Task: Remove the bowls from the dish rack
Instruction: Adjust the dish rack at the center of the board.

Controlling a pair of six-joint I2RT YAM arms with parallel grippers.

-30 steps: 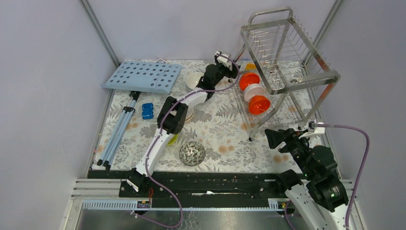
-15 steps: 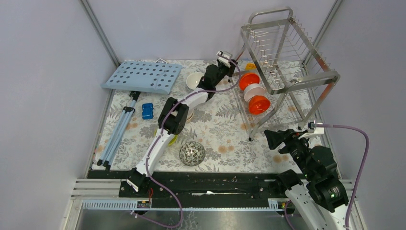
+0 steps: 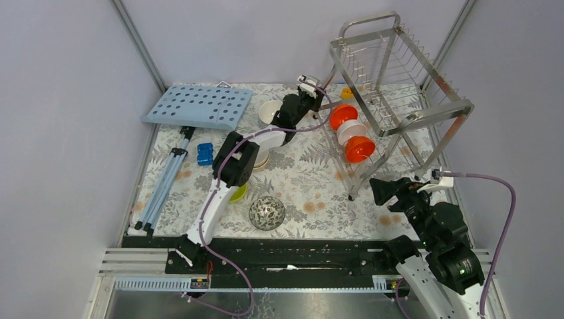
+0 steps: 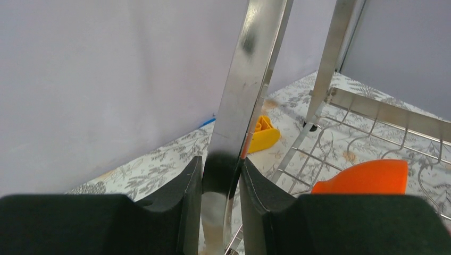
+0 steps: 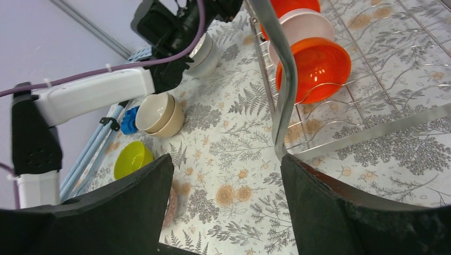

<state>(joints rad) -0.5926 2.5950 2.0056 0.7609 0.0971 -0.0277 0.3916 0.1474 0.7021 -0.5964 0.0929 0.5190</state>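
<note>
Upright of dish rack (image 4: 250, 69) inside left end effector (image 4: 220, 166), yellow clip (image 4: 262, 134) beyond.

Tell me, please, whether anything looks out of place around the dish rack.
Yes. The left gripper is shut on an upright steel post of the dish rack rather than on a bowl, and the rack appears to lean askew, with three bowls in its lower tier.

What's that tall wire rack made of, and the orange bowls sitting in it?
The dish rack looks like polished steel: its bars are silvery with mirror-like reflections. The orange bowls seem glossy plastic or glazed ceramic, given their smooth even colour and soft highlights; I cannot tell which.
</note>
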